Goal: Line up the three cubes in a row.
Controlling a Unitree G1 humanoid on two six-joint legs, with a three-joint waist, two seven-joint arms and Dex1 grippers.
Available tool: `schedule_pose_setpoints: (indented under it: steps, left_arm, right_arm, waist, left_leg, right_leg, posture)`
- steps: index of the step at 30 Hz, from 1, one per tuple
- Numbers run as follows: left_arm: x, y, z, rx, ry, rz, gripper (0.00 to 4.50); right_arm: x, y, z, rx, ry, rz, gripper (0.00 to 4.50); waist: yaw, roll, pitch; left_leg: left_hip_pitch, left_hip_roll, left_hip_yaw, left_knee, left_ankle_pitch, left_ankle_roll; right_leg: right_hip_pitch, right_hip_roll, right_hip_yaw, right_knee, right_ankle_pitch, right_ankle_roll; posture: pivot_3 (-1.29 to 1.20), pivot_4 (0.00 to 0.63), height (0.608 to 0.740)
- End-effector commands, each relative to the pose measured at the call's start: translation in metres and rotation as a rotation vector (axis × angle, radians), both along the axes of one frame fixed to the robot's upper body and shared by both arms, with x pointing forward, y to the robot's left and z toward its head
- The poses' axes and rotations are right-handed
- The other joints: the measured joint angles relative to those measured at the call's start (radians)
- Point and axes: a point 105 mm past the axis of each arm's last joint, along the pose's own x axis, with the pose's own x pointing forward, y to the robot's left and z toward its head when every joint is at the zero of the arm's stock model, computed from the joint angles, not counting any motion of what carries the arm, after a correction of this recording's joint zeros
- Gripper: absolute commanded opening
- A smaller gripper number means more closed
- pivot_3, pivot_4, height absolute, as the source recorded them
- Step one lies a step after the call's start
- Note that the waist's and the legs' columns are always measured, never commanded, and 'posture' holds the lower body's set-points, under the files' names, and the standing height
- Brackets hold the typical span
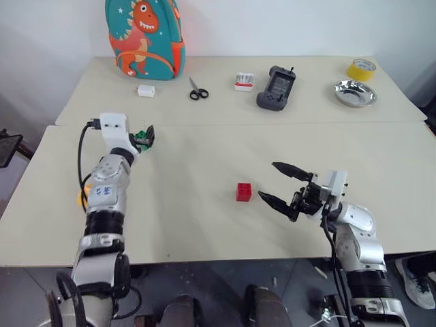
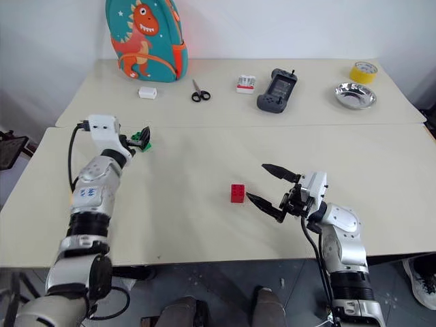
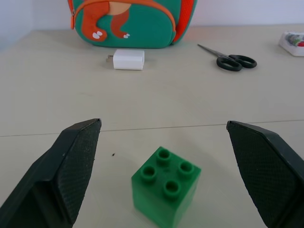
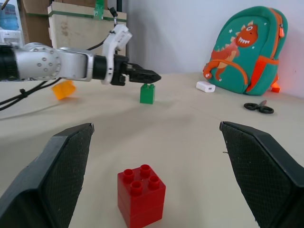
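The red cube (image 1: 243,191) stands on the near table, just left of my right gripper (image 1: 268,180), which is open and points at it with nothing between its fingers. In the right wrist view the red cube (image 4: 141,194) sits low between the two pads, untouched. The green cube (image 3: 166,185) stands near the table seam at far left, between the spread fingers of my open left gripper (image 3: 164,124) and apart from both. The yellow-orange cube (image 4: 63,89) lies on the table beside my left forearm, mostly hidden behind that arm in the head views.
On the far table stand a dinosaur backpack (image 1: 144,37), a small white block (image 1: 146,90), scissors (image 1: 198,90), a red-and-white small box (image 1: 244,82), a black handheld device (image 1: 276,88), a steel bowl (image 1: 355,93) and yellow tape (image 1: 361,69). A seam (image 1: 272,124) joins the two tables.
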Motion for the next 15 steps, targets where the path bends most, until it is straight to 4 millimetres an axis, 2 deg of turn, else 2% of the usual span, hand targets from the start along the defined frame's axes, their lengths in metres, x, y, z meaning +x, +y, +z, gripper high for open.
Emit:
schedule_pose_setpoints:
  steps: [1, 7, 13, 15]
  left_arm:
    - [0.007, 0.0, 0.006, 0.021, -0.021, 0.015, 4.5]
    - [0.014, -0.006, -0.005, 0.002, 0.05, -0.024, 4.5]
    - [0.013, -0.011, -0.014, -0.006, 0.076, -0.053, 4.5]
    - [0.012, -0.01, -0.015, -0.003, 0.074, -0.052, 4.12]
  right_arm:
    - [-0.005, 0.001, 0.007, 0.007, -0.019, 0.009, 4.46]
    - [-0.005, 0.001, 0.005, 0.006, -0.006, -0.005, 4.46]
    - [-0.003, 0.004, 0.005, 0.007, -0.004, -0.001, 4.46]
    - [-0.002, 0.005, 0.005, 0.007, -0.004, 0.001, 4.5]
  waist:
    - [0.0, 0.0, 0.0]
    - [-0.001, -0.001, 0.0]
    - [0.0, -0.001, 0.001]
    - [0.0, -0.001, 0.001]
  left_leg:
    - [0.0, 0.0, 0.0, 0.0, 0.0, 0.0]
    - [0.0, 0.0, 0.0, 0.0, 0.0, 0.0]
    - [0.0, 0.0, 0.0, 0.001, 0.0, 0.0]
    - [0.0, 0.0, 0.0, 0.001, 0.0, 0.0]
  right_leg:
    - [0.0, 0.0, 0.0, 0.0, 0.0, 0.0]
    - [0.0, 0.0, 0.0, 0.0, 0.0, 0.0]
    - [0.0, 0.0, 0.0, 0.0, 0.0, 0.0]
    - [0.0, 0.0, 0.0, 0.0, 0.0, 0.0]
  posture:
    - [0.0, 0.15, 0.74]
    - [0.0, 0.15, 0.74]
    - [0.0, 0.15, 0.74]
    - [0.0, 0.15, 0.74]
